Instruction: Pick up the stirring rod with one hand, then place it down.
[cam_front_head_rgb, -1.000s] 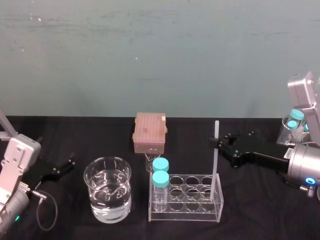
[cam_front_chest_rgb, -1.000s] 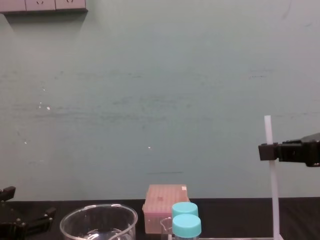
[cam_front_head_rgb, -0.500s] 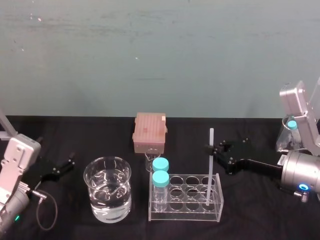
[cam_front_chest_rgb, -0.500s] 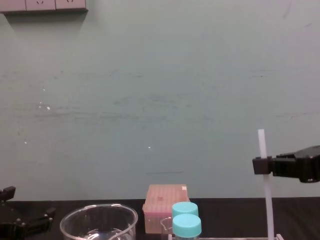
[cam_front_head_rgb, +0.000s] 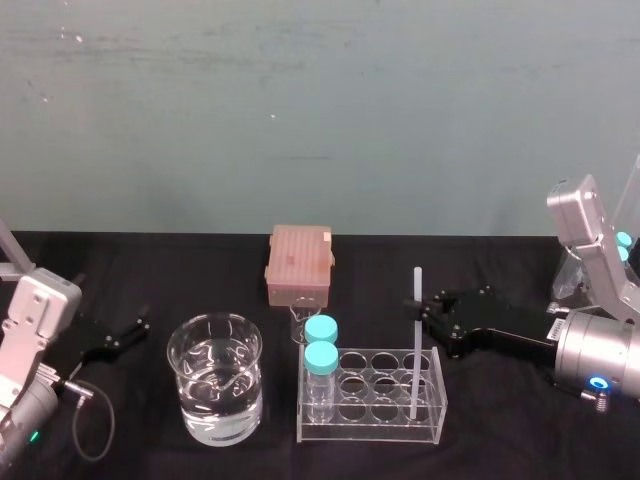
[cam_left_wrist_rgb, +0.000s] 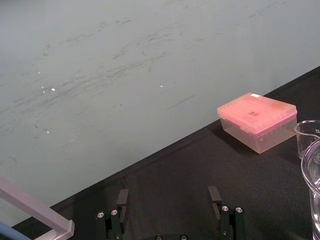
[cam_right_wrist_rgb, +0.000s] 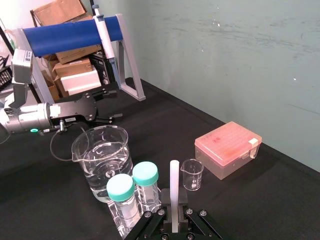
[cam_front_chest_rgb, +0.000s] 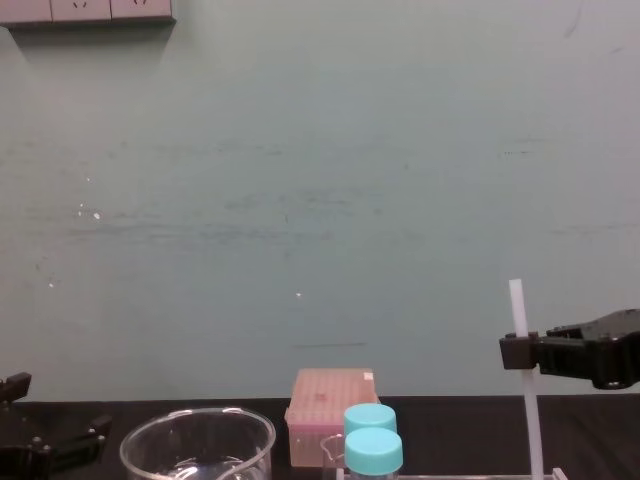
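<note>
The stirring rod (cam_front_head_rgb: 415, 340) is a thin white stick held upright, its lower end down inside a right-hand hole of the clear tube rack (cam_front_head_rgb: 372, 412). My right gripper (cam_front_head_rgb: 413, 306) is shut on the rod near its upper part, reaching in from the right. In the chest view the rod (cam_front_chest_rgb: 531, 430) rises above the right gripper (cam_front_chest_rgb: 516, 352). The right wrist view shows the rod (cam_right_wrist_rgb: 174, 185) clamped between the fingers, beside two blue-capped vials (cam_right_wrist_rgb: 134, 187). My left gripper (cam_left_wrist_rgb: 169, 197) rests open at the table's left, also seen in the head view (cam_front_head_rgb: 122, 336).
A water-filled beaker (cam_front_head_rgb: 215, 378) stands left of the rack, with a small empty beaker (cam_front_head_rgb: 299, 322) and a pink tip box (cam_front_head_rgb: 299, 263) behind. Two blue-capped vials (cam_front_head_rgb: 321, 345) occupy the rack's left column. A pipette stand (cam_right_wrist_rgb: 75, 32) stands far left.
My right gripper has come down and slightly left with the rod, so the rod's lower end now sits deeper in the rack. The left arm has not moved.
</note>
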